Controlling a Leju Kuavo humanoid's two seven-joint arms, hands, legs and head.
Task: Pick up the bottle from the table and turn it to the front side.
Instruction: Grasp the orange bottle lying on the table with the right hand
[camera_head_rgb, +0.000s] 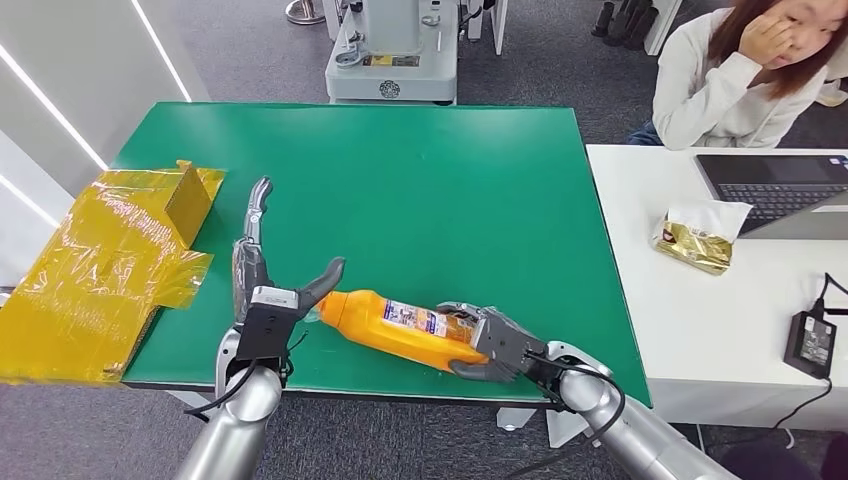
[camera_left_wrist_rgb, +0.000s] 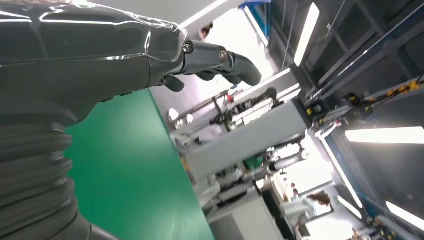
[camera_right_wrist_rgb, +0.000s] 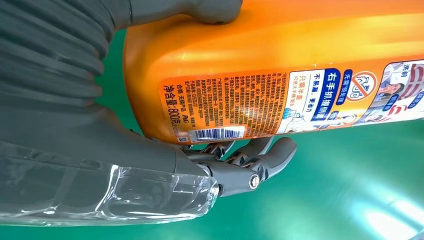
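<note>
An orange bottle (camera_head_rgb: 400, 328) is held on its side just above the front edge of the green table (camera_head_rgb: 420, 190), its printed label with a barcode turned upward. My right hand (camera_head_rgb: 490, 345) grips the bottle's base end, thumb on one side and fingers (camera_right_wrist_rgb: 260, 152) curled under the other. The label (camera_right_wrist_rgb: 280, 105) fills the right wrist view beside my hand. My left hand (camera_head_rgb: 265, 280) stands open just left of the bottle's cap end, fingers spread and pointing away, its thumb close to the neck. In the left wrist view the left hand (camera_left_wrist_rgb: 210, 57) holds nothing.
Crumpled yellow film over a box (camera_head_rgb: 110, 265) covers the table's left edge. A white desk (camera_head_rgb: 700, 330) to the right carries a laptop (camera_head_rgb: 775, 190), a gold packet (camera_head_rgb: 695, 240) and a power adapter (camera_head_rgb: 812, 340). A person (camera_head_rgb: 745, 70) sits behind it. A machine base (camera_head_rgb: 392, 55) stands beyond the table.
</note>
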